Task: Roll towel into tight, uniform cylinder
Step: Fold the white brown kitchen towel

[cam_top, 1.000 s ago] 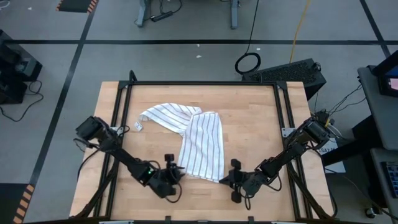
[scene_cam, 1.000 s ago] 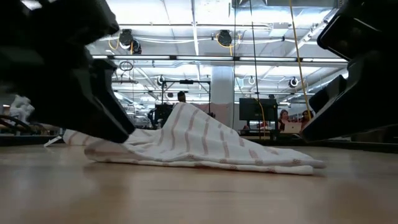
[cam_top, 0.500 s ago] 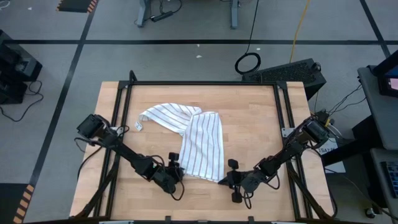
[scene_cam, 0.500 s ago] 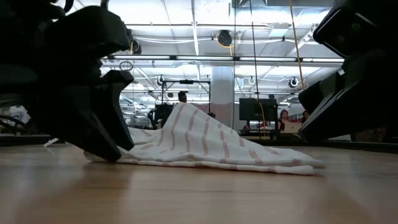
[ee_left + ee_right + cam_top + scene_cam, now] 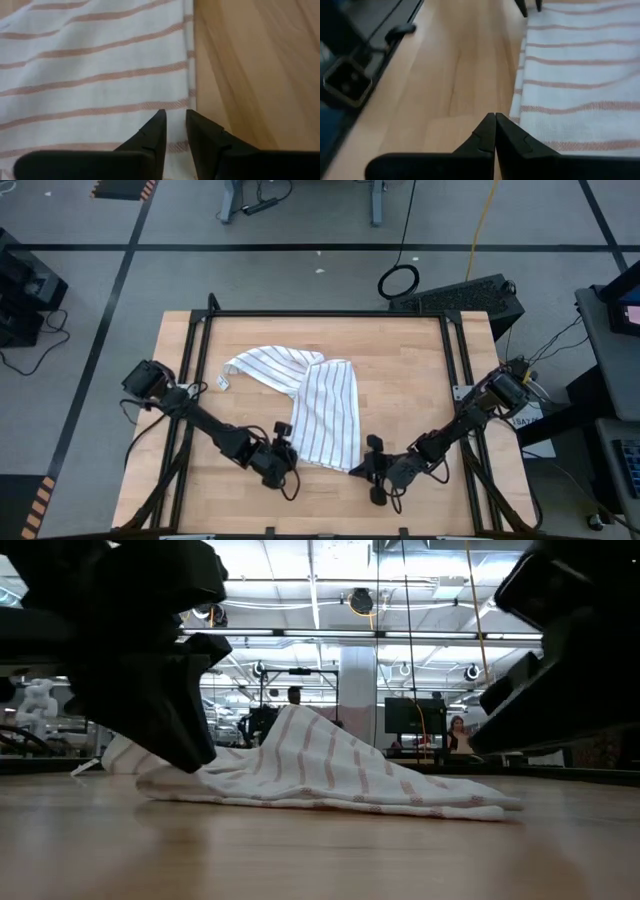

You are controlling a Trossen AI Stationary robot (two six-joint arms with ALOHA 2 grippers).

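Left wrist view alone shows left tool [image 5: 175, 120] narrowly parted over towel [image 5: 95, 75]; right tool [image 5: 495, 120] clenched empty.

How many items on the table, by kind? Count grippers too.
Towels: 1, the towel, striped, crumpled, not yet rolled
Grippers: 2, left gripper at the towel's near edge, right gripper beside its near corner
Total: 3

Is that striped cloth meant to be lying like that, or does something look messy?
The towel is askew: one part folds off toward the far left and it humps up mid-table instead of lying flat. Nothing looks torn or spilled.
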